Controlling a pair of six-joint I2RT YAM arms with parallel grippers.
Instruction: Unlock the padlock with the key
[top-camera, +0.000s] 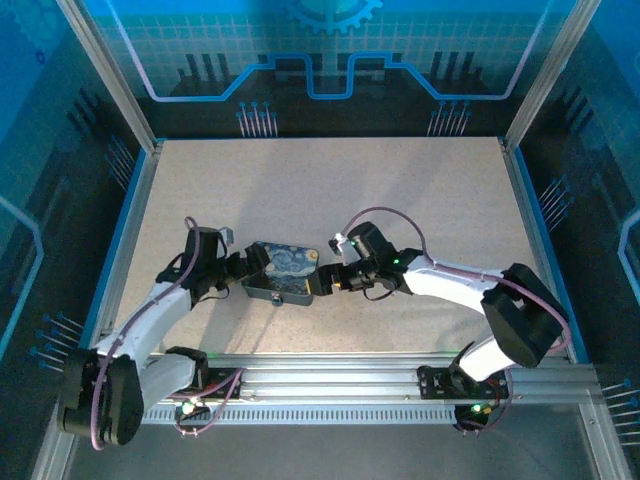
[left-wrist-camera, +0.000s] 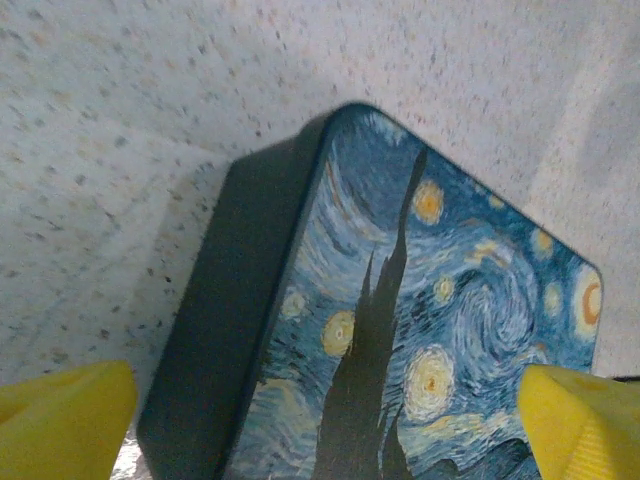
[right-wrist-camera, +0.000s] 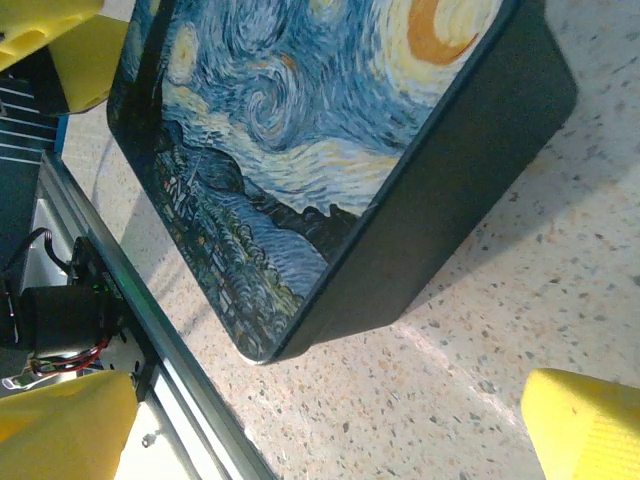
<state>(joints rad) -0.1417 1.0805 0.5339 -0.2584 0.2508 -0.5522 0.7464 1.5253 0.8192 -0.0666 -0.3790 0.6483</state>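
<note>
Plainly nothing is unlocked yet: on the desk (top-camera: 420, 200) the closed box (top-camera: 285, 268) sits between the left tool (top-camera: 245, 268) and right tool (top-camera: 325, 281), both spread wide and empty. A speck on its near wall looks like the padlock (top-camera: 277, 298); fetching and turning the key remain.

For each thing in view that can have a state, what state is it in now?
box: lid shut, lying flat on the table between the two claws.
left claw: open wide, holding nothing.
right claw: open wide, holding nothing.
padlock: at the box's near side; too small to tell whether it is locked.
</note>
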